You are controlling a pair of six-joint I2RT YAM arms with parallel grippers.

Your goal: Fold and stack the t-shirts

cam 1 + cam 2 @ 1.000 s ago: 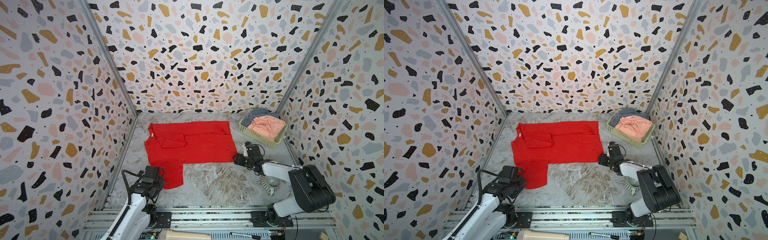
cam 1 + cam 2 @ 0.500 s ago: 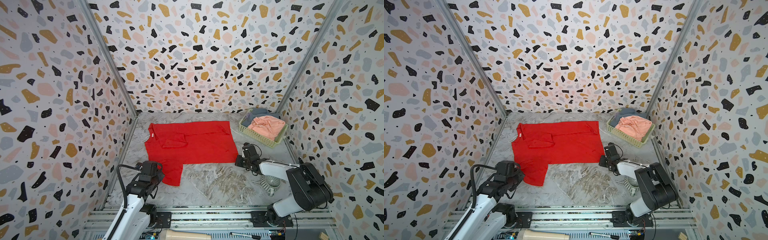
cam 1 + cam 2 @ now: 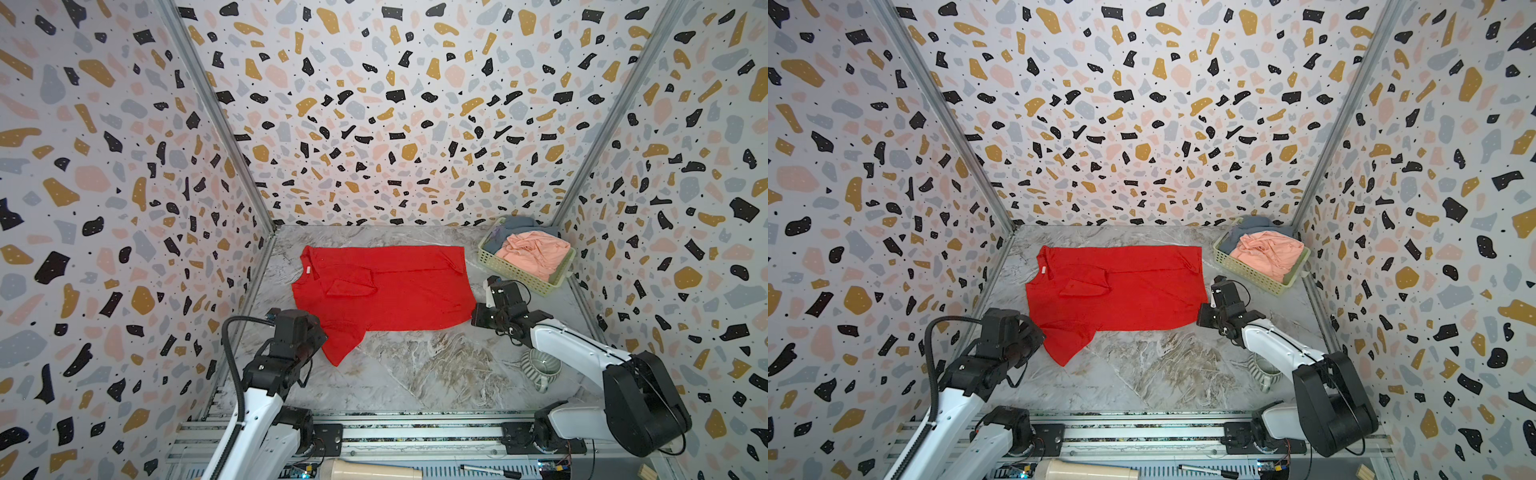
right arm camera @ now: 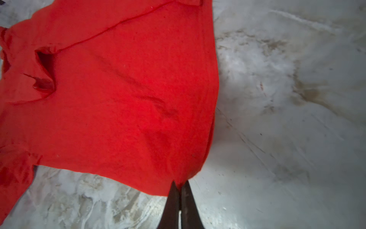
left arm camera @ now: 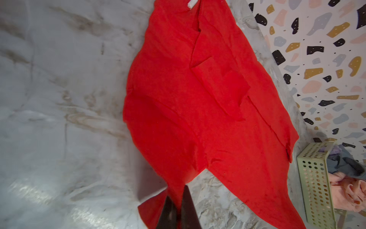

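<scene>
A bright red t-shirt (image 3: 382,291) (image 3: 1117,291) lies spread on the marble table, one sleeve folded onto its chest. My left gripper (image 5: 178,190) is shut on the near sleeve's edge, at the shirt's near left (image 3: 320,336). My right gripper (image 4: 180,183) is shut on the shirt's near right hem corner (image 3: 473,318). A salmon-pink t-shirt (image 3: 534,251) and a grey-blue t-shirt (image 3: 519,224) lie crumpled in the basket.
The pale green lattice basket (image 3: 523,278) (image 5: 315,188) stands at the back right corner. A striped grey mug (image 3: 540,365) lies under my right arm. Terrazzo walls close in three sides. A cream cylinder (image 3: 374,469) and a pen (image 3: 490,471) lie on the front rail.
My right gripper has shut on the red shirt's hem corner. My left gripper has moved toward the back with the sleeve, drawing it up off the table.
</scene>
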